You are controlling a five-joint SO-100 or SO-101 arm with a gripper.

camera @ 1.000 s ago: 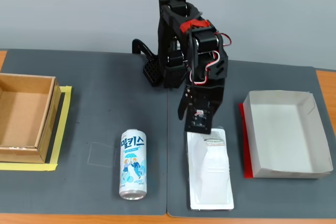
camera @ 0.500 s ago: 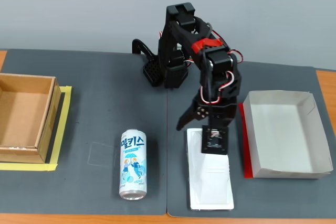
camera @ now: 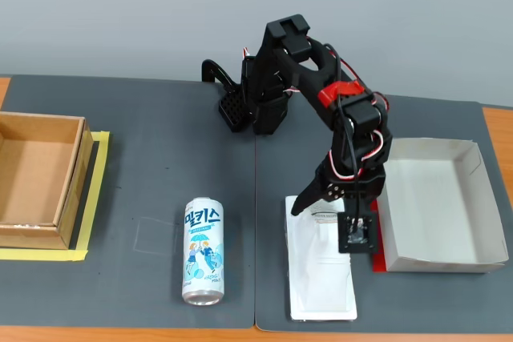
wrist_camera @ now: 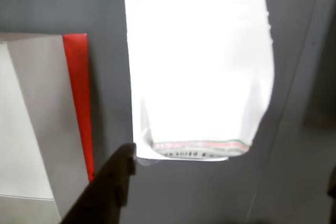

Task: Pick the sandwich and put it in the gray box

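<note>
The sandwich (camera: 321, 274) is a white plastic wedge package lying flat on the dark mat, its label end toward the arm. In the wrist view the sandwich (wrist_camera: 199, 61) fills the upper middle, overexposed, with its printed label at the bottom. My gripper (camera: 327, 227) hangs open over the label end, one finger at the package's left side and the other at its right edge, holding nothing. A black finger (wrist_camera: 107, 187) shows at the lower left of the wrist view. The gray box (camera: 437, 206) stands right of the sandwich, with a red strip (wrist_camera: 79, 98) along its near side.
A white-and-blue drink can (camera: 203, 252) lies left of the sandwich. A brown cardboard box (camera: 36, 178) on yellow tape sits at the far left. The arm's base (camera: 252, 106) stands at the back centre.
The arm has reached forward and to the right, bringing the open gripper from the sandwich's far end to lower over its label end, closer to the gray box. The sandwich has not moved.
</note>
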